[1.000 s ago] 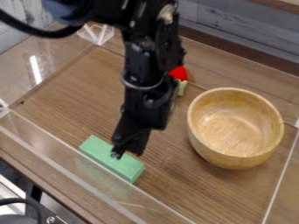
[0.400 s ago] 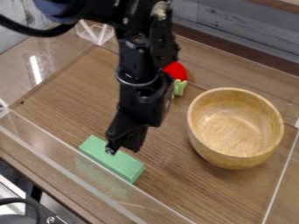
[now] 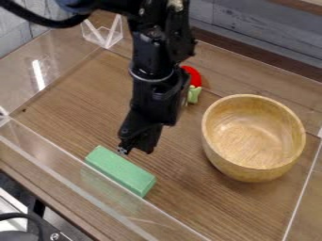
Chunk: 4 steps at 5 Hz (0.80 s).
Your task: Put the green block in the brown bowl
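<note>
The black robot hand [image 3: 136, 139] has moved up and off the flat, light green block [image 3: 120, 173], with nothing in it and its fingers a bit apart. The block still lies on the brown wooden counter [image 3: 63, 120], outside the round, light brown wooden bowl [image 3: 253, 137], so it needs a new try.

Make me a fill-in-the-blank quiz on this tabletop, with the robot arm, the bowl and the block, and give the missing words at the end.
1. The bowl has nothing inside it, so it is ____.
2. The long flat block lying on the table is colored ____.
3. The robot arm is mostly the color ____.
4. The small rounded object behind the arm, with a green stem, is colored ____.

Missing words: empty; green; black; red
</note>
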Motion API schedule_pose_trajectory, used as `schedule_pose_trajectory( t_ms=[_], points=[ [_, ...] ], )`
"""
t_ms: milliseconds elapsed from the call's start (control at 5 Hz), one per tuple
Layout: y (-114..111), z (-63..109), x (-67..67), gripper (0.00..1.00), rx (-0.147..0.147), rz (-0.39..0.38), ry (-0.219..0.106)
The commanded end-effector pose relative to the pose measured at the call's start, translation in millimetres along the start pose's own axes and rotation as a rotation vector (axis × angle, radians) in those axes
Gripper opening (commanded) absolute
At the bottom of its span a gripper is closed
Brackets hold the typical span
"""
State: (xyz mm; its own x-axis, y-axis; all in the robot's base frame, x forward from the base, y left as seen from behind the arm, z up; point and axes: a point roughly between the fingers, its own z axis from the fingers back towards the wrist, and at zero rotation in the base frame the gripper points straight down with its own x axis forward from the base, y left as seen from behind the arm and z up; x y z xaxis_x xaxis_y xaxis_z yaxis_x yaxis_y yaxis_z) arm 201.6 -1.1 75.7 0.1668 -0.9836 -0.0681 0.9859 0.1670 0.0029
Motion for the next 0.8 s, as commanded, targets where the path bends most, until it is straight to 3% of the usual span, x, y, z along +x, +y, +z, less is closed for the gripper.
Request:
schedule_pose_trajectory(
  t_ms=[0, 600],
  points=[
    [-4, 1.6, -0.2, 1.00, 0.014, 0.029, -0.017],
    [-16, -20.7, 1.7, 1.00, -0.028, 0.070, -0.051]
  ],
)
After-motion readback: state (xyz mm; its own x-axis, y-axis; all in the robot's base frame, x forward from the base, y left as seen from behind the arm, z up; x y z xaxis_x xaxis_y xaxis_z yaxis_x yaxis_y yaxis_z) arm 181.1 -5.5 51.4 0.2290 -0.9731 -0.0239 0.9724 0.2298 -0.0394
